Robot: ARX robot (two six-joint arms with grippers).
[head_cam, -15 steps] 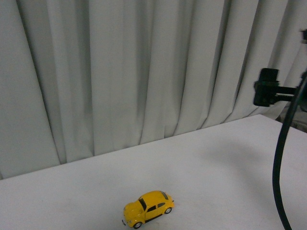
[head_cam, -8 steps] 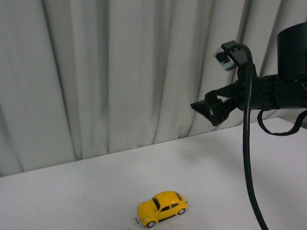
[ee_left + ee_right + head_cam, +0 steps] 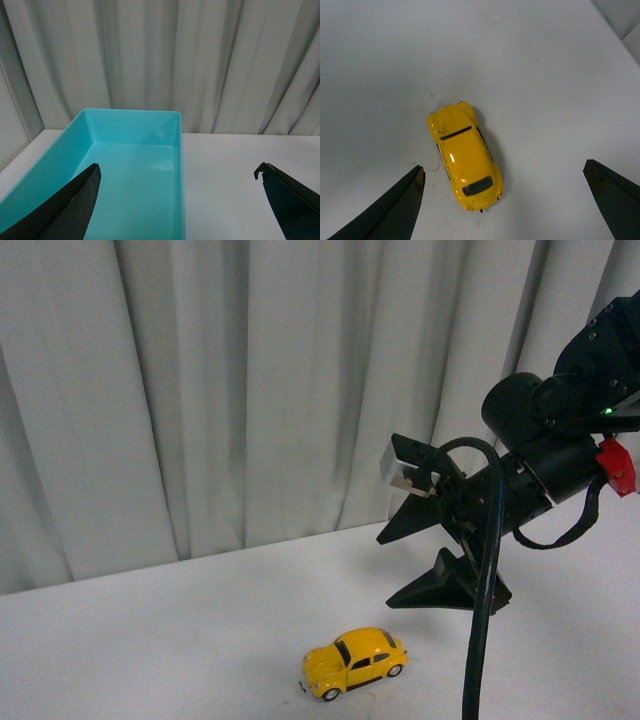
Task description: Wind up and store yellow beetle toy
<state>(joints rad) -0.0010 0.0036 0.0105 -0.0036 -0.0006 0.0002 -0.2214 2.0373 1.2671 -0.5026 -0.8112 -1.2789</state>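
Note:
The yellow beetle toy (image 3: 355, 662) stands on its wheels on the white table, low in the front view. My right gripper (image 3: 390, 570) hangs open just above and to the right of it, fingers spread and pointing left, touching nothing. In the right wrist view the yellow beetle toy (image 3: 465, 157) lies below, nearer one finger of the open right gripper (image 3: 502, 170), with its rear window closest to the camera. My left gripper (image 3: 176, 170) is open and empty over the edge of a teal bin. The front view leaves the left arm out.
The teal bin (image 3: 177, 145) is empty and sits on the white table before a grey curtain (image 3: 165, 55). The same curtain (image 3: 200, 390) closes off the back of the table in the front view. A black cable (image 3: 482, 620) hangs from the right arm.
My right arm has swung in from the right edge and come down towards the toy, fingers open. The front camera's view has shifted, so the toy shows further right. The toy itself stays put.

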